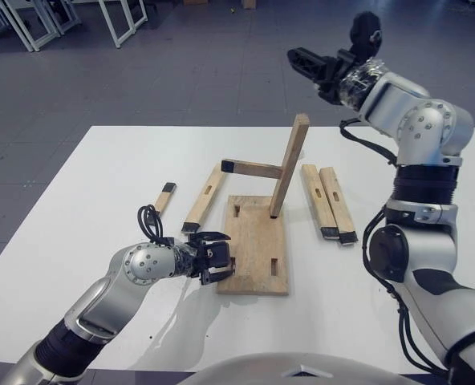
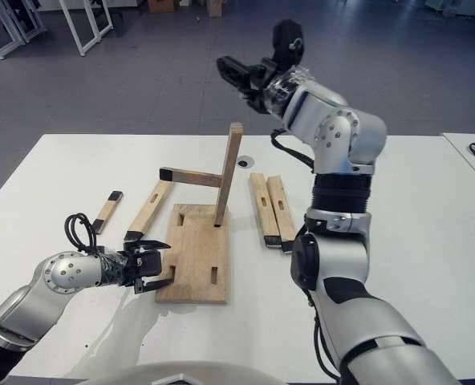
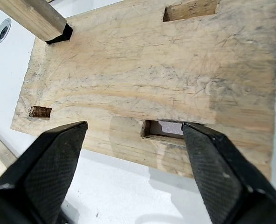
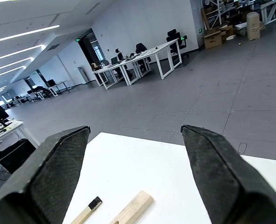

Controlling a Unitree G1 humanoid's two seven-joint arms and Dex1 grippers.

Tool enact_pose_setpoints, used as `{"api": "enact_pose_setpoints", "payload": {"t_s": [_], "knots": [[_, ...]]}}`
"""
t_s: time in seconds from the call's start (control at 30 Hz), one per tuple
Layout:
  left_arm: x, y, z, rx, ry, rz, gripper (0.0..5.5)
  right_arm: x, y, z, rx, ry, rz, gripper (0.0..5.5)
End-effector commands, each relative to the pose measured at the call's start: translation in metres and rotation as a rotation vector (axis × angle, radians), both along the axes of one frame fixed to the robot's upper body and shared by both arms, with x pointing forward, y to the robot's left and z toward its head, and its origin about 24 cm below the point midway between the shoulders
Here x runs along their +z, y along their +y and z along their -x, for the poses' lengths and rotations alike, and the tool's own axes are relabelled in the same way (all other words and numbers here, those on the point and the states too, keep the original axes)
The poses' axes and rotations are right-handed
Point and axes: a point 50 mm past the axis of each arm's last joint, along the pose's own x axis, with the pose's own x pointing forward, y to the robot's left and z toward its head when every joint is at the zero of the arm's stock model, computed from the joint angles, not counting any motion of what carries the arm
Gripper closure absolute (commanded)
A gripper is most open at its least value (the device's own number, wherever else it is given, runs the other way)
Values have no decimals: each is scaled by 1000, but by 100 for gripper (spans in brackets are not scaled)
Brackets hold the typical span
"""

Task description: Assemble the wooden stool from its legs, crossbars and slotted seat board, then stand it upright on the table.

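Observation:
The slotted seat board (image 1: 253, 249) lies flat on the white table (image 1: 101, 184). One leg (image 1: 290, 164) stands upright in its far right slot, with a crossbar (image 1: 252, 168) sticking out to the left from its middle. My left gripper (image 1: 220, 258) is open at the board's near left edge, its fingers (image 3: 44, 172) spread level with a near slot (image 3: 163, 128). High over the table's far side, my right gripper (image 1: 327, 46) is open and holds nothing. In the right wrist view its fingers (image 4: 54, 172) frame the far table and the room.
A loose slotted leg (image 1: 205, 196) lies left of the board, with a short black-tipped piece (image 1: 165, 196) farther left. Two more legs (image 1: 311, 196) (image 1: 338, 204) lie side by side right of the board. Desks and chairs stand in the room behind.

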Motion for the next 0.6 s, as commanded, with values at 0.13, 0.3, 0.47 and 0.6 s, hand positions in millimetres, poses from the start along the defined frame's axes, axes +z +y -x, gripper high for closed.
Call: {"api": "enact_pose_setpoints", "payload": {"t_s": [0.13,0.3,0.47,0.6], "knots": [[-24,5,14,-3,135,-47,175,113,-27,15,-289,-454,-112,190],[-24,7,15,1,137,-52,175,56,11,6,-143,-228,-108,190],[-21,6,12,-12,131,-55,175,-150,1,22,-148,452,122,190],[-23,7,15,1,137,-52,175,-115,-9,15,-189,362,38,190]]}}
